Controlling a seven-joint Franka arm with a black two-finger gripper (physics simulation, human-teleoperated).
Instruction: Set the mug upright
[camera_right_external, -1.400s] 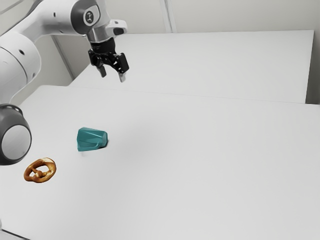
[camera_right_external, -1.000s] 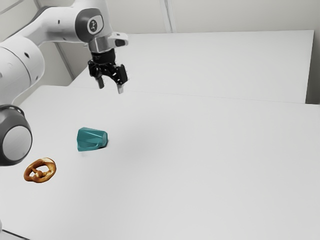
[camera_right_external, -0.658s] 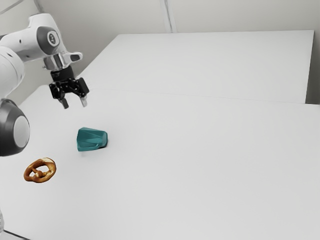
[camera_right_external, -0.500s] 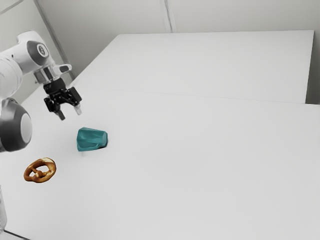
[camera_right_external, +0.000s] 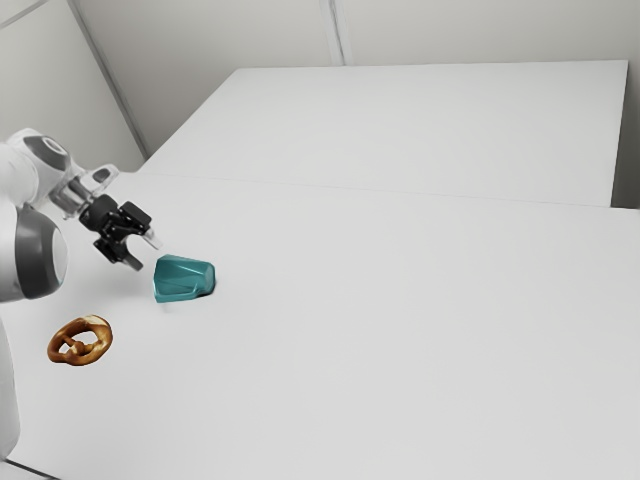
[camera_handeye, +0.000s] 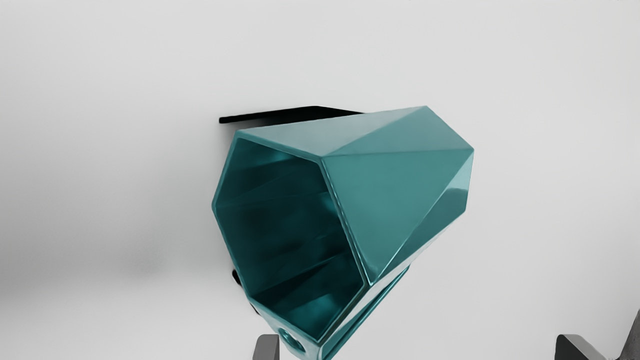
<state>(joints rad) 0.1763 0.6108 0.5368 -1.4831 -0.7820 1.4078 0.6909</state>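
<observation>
My gripper (camera_right_external: 146, 254) hangs tilted above the table on the exterior view's left, its fingers spread, close to the mug's rim side. The teal faceted mug (camera_right_external: 183, 279) lies on its side, its mouth facing the exterior view's left and its base the exterior view's right. In the wrist view the mug (camera_handeye: 395, 200) shows its open mouth and dark inside, with the handle low beside one finger. There the gripper (camera_handeye: 417, 347) has its two fingertips wide apart, with nothing held between them.
A brown pretzel (camera_right_external: 80, 341) lies on the white table (camera_right_external: 400, 330), nearer the arm's base than the mug. Behind the table stands a second white surface (camera_right_external: 420, 130), with pale walls beyond.
The arm has swung toward the exterior view's left and come down, and my hand has tilted to point toward the mug's mouth. Mug and pretzel have stayed where they were.
</observation>
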